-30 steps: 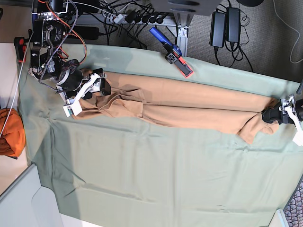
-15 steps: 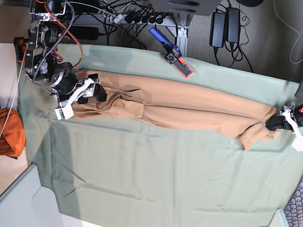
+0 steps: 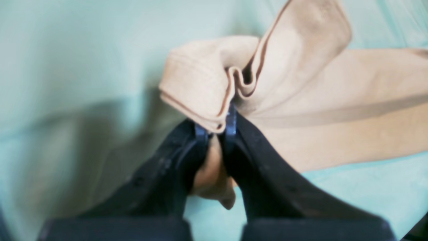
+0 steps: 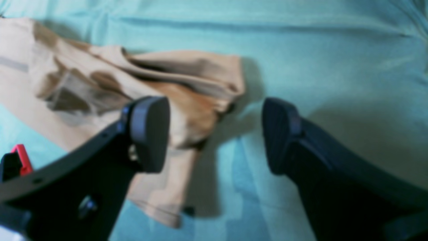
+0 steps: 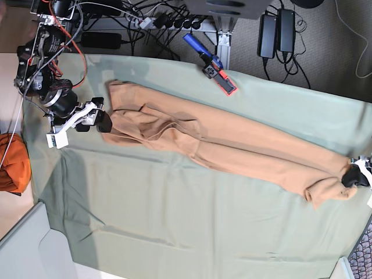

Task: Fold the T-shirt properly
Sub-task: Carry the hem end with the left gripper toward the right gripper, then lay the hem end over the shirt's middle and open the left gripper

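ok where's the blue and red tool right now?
In the base view the blue and red tool lies near the top centre, straddling the far edge of the green cloth, just beyond the T-shirt, clear of both end effectors.

Plain light orange-tan T-shirt (image 5: 232, 145) lies on sage green cloth (image 5: 174, 221); darker orange bundle (image 5: 13, 163) at left edge.

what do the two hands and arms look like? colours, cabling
Both hands: black, tapered fingers with dark bluish ribbed pads. Right hand sits on white brackets in the base view; its black arm carries loose red and black cables. Left hand is black with a white piece, mostly cut off at the frame edge.
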### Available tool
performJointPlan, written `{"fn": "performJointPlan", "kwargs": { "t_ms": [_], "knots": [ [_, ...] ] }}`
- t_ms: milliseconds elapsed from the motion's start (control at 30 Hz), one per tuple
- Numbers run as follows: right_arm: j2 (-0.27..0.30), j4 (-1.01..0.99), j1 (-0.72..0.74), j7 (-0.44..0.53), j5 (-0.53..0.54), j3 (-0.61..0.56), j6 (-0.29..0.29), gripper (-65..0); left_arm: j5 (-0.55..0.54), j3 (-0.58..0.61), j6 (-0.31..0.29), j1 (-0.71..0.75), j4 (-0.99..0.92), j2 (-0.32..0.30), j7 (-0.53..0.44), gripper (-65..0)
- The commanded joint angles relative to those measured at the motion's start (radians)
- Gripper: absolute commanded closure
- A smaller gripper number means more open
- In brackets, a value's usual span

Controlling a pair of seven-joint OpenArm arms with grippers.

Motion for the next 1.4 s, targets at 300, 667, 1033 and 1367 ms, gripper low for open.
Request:
{"fn": "performJointPlan", "kwargs": {
  "t_ms": [300, 667, 1033, 1367],
  "knots": [
    [0.016, 0.018, 0.013, 0.021, 0.01, 0.009, 0.104, -43.6, -0.262, -0.01, -0.009, 0.059, 0.291, 0.017, 0.169, 0.0],
    [0.016, 0.018, 0.013, 0.021, -0.006, 0.009, 0.103, -43.6, -0.106, 0.175, -0.009, 0.097, 0.528, 0.182, 0.126, 0.0],
    [0.016, 0.018, 0.013, 0.001, -0.007, 0.009, 0.103, -43.6, 0.096, 0.349, -0.009, 0.098, 0.522, 0.305, 0.086, 0.0],
    [0.016, 0.018, 0.013, -0.039, 0.023, 0.01, 0.103, -43.7, 0.103, 0.378, -0.009, 0.097, 0.444, 0.34, 0.064, -36.6]
  ]
}}
